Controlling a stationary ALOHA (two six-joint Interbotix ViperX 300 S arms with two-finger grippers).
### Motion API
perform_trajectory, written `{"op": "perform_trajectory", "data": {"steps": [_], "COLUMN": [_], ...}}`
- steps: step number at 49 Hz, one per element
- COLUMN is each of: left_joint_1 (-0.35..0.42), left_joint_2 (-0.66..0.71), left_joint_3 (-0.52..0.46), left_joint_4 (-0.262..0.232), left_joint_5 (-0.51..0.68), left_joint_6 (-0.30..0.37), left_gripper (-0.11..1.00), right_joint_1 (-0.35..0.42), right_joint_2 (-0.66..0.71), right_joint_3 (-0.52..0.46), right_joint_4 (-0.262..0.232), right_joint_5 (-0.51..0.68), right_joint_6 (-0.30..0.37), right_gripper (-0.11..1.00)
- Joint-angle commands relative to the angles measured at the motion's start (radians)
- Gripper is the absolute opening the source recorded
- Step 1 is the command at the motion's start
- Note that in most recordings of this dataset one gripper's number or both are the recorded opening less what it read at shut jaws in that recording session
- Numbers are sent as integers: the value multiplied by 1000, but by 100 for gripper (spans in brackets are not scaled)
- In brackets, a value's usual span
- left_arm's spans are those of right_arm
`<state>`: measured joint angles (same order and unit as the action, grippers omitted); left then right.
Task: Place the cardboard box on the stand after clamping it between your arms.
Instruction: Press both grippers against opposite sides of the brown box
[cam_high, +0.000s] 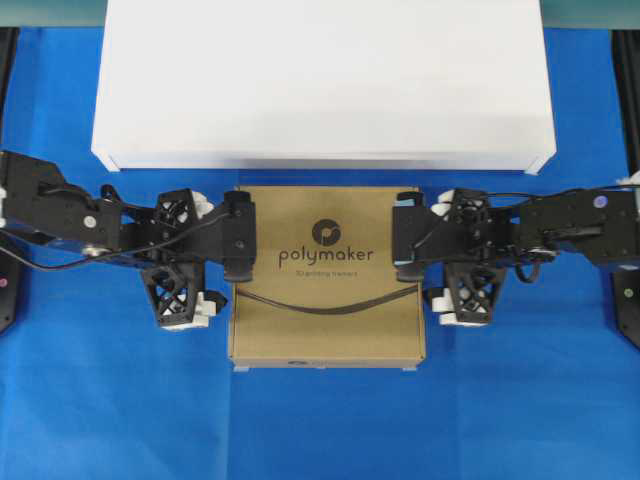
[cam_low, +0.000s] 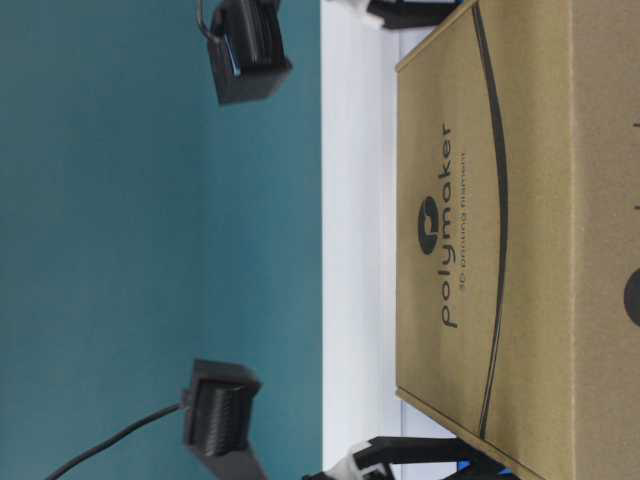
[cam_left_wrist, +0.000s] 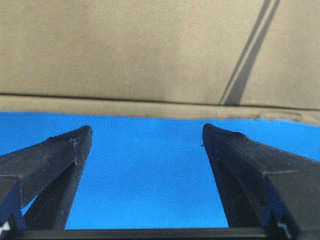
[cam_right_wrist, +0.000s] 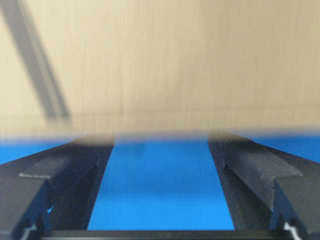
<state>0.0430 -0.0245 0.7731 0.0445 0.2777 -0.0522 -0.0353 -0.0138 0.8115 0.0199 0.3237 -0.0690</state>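
The cardboard box (cam_high: 328, 275) lies flat on the blue desk (cam_high: 320, 430), between the two pincers and just in front of the white stand (cam_high: 323, 85). The left pincer (cam_left_wrist: 145, 137) has its fingers spread wide and holds nothing; the box edge is a little ahead of its tips, with a strip of blue desk between. The right pincer (cam_right_wrist: 160, 142) is also wide open and empty; its tips are at the box edge or slightly under it, and I cannot tell if they touch.

The box looks stiff and probably light, with smooth cardboard sides that may slip under pressure. I think the best hold is to press on the two opposite side walls near their middle, so it does not turn when it is lifted.

On the lid is printed "polymaker" with a round logo above and a curved dark line below. A small line under the name is too blurred to read surely.
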Motion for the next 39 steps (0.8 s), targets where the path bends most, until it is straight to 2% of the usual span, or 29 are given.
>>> {"op": "perform_trajectory", "data": {"steps": [1,20,39], "left_joint_1": [-5,6,11], "left_joint_2": [6,52,63], "left_joint_3": [-18,-83,-132], "left_joint_4": [3,3,3], "left_joint_5": [-18,-60,-52], "left_joint_6": [3,71,71], "left_gripper": [86,86,86], "right_joint_1": [3,-2,-14], "right_joint_2": [3,11,6], "right_joint_3": [-32,-40,-46], "right_joint_4": [0,2,2], "right_joint_5": [-28,-31,-32], "right_joint_6": [-8,-9,-8], "right_gripper": [99,99,99]}}
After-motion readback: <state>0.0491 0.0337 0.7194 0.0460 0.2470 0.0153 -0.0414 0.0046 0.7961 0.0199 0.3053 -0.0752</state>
